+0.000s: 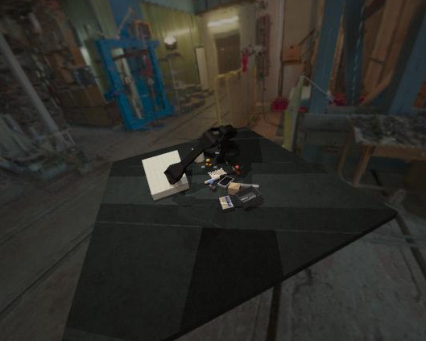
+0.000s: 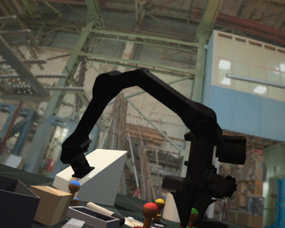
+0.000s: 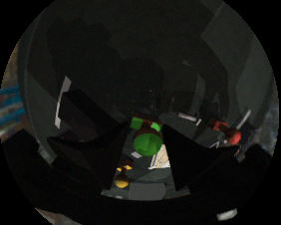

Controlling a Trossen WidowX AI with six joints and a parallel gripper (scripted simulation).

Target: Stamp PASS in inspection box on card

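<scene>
The green-topped stamp [image 2: 194, 215] [image 3: 147, 144] stands upright under my gripper; its lettering cannot be read. My gripper [image 2: 193, 225] [image 3: 145, 125] points down with its fingers on either side of the green knob. It is part open, and a gap shows on both sides in the wrist view. The pale printed card [image 1: 217, 173] [image 3: 160, 158] lies close by; its box and any print are too small to read. A shallow grey-rimmed tray [image 1: 220, 183] with a dark inside lies beside the card; whether it is the ink pad is unclear.
A red-topped stamp [image 1: 237, 170] [image 2: 150, 212], a yellow-topped one [image 2: 159, 204] and a blue-topped one [image 2: 74, 186] stand around the card. A marker [image 2: 101, 209], white cylinder [image 2: 170, 208], cardboard box [image 2: 50, 204], dark bin [image 2: 12, 200] and big white wedge [image 1: 163, 174] surround them.
</scene>
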